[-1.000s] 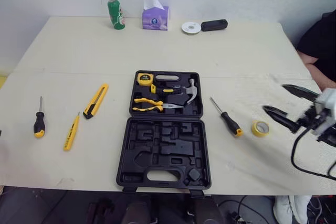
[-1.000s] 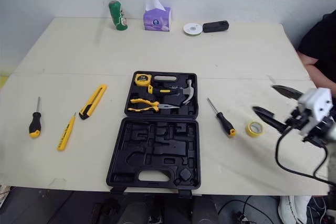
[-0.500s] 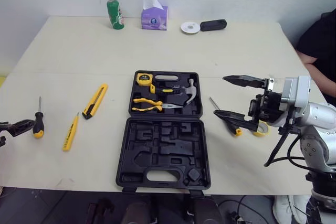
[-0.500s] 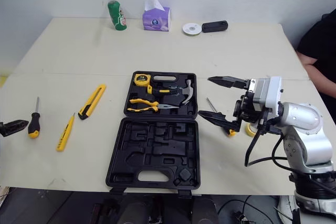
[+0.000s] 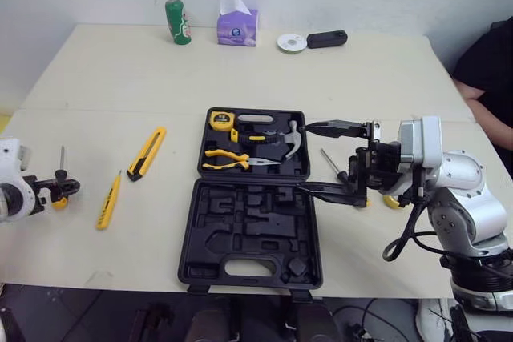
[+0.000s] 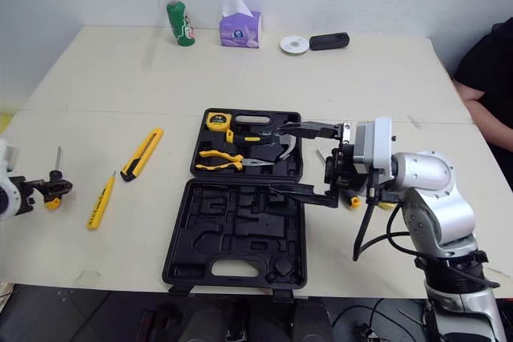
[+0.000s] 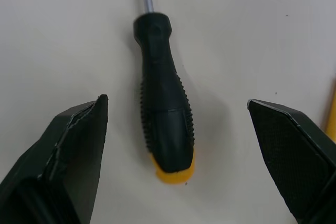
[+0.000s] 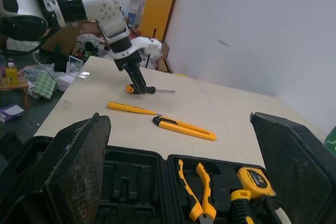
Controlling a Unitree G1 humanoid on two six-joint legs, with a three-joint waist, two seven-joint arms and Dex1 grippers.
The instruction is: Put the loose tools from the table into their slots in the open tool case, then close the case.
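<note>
left gripper point(image 7: 177, 103) wide astride screwdriver point(image 7: 165, 114), set to grip | right gripper point(image 5: 303, 156) wide above case point(image 5: 186, 234); likely waiting

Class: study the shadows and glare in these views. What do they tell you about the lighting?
Left wrist view: the screwdriver throws a soft shadow close beside its handle, suggesting diffuse light. Left eye view: the table is evenly lit, no glare; the tool case casts hardly any shadow.

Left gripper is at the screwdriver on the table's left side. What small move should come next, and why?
Probably close the left gripper on the screwdriver. Its open fingers flank the black handle on both sides, and the tool lies on the table between them, not yet gripped.
</note>
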